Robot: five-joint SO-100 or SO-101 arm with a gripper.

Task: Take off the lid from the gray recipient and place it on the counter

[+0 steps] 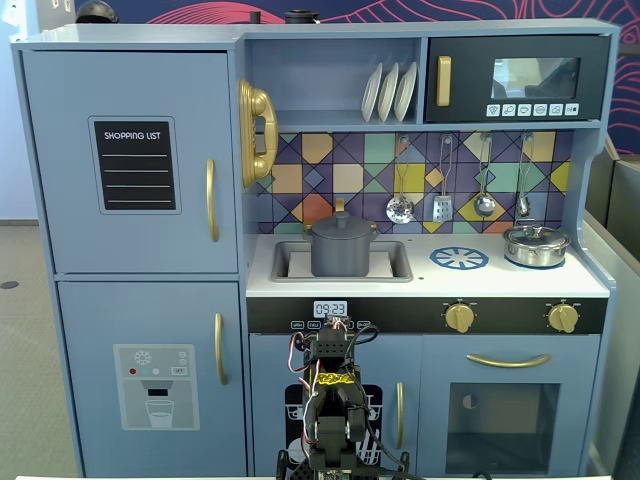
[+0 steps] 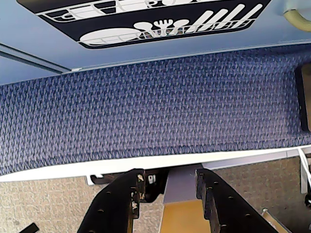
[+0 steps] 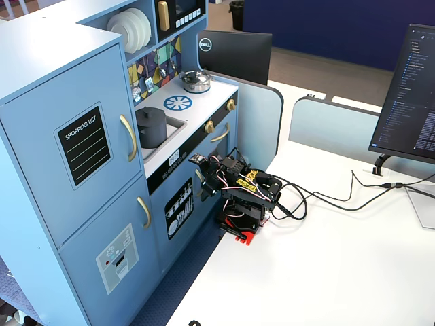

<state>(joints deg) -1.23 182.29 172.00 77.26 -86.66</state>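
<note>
The gray recipient [image 1: 342,255] stands in the recessed sink at the left of the white counter [image 1: 440,285], with its dark gray lid [image 1: 342,223] on top. It also shows in a fixed view [image 3: 151,129], with the lid [image 3: 149,113] and the counter [image 3: 204,95]. My arm [image 1: 330,400] is folded low in front of the kitchen, well below the counter. My gripper [image 2: 169,175] is open and empty, pointing down over the table's white edge at the blue carpet.
A shiny silver pot [image 1: 536,245] stands at the counter's right, beside the printed burner [image 1: 459,258]. Utensils hang on the back wall above. On the white table are cables [image 3: 319,198] and a monitor [image 3: 411,88] to the right.
</note>
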